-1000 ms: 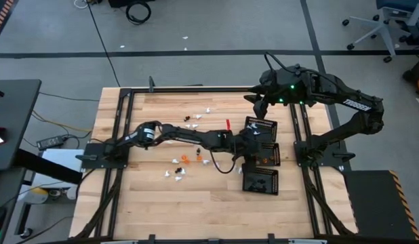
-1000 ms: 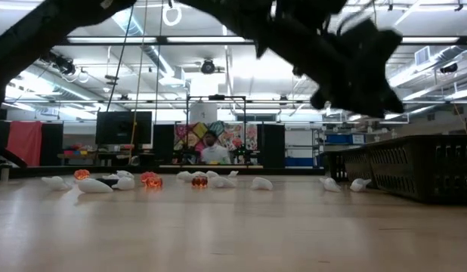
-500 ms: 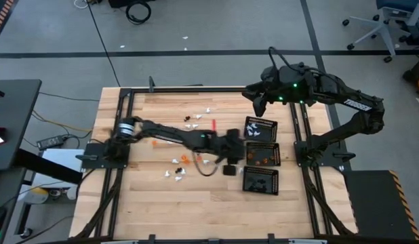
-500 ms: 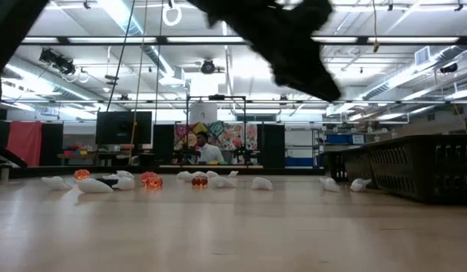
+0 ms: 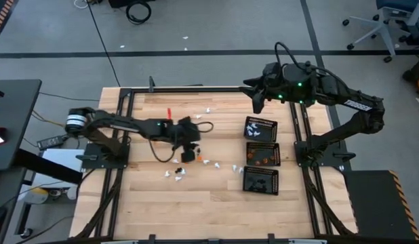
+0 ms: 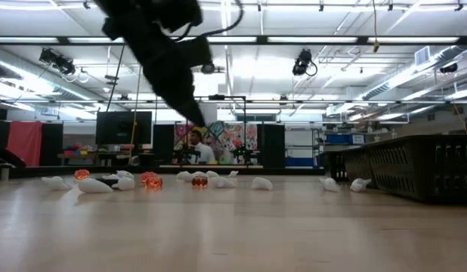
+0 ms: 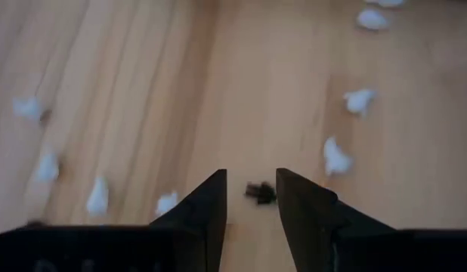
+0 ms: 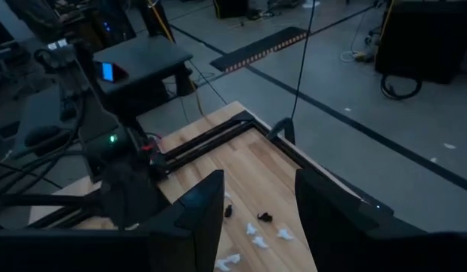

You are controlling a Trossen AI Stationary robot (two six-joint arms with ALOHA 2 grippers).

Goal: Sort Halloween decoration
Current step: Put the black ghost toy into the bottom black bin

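Observation:
The Halloween decoration lies scattered on the wooden table: small white trinkets (image 5: 179,173) (image 6: 94,185) (image 7: 335,157), orange ones (image 6: 151,180) and a few black ones. My left gripper (image 5: 189,154) (image 7: 251,177) hovers open over the middle of the scatter. In its wrist view a black trinket (image 7: 260,193) lies on the wood below, between the two fingers. My right gripper (image 5: 255,105) (image 8: 256,181) is open and waits raised over the far right part of the table, beyond the trays.
Three square black mesh trays stand in a row near the right edge (image 5: 261,129) (image 5: 263,154) (image 5: 260,180), seen as a dark wall in the low view (image 6: 415,162). A black frame (image 5: 196,89) runs around the table. A person (image 6: 196,147) sits in the room beyond.
My left gripper has swung from above the trays toward the table's left edge, and now hangs over the scattered trinkets in the middle. The trinkets on the table have stayed in place.

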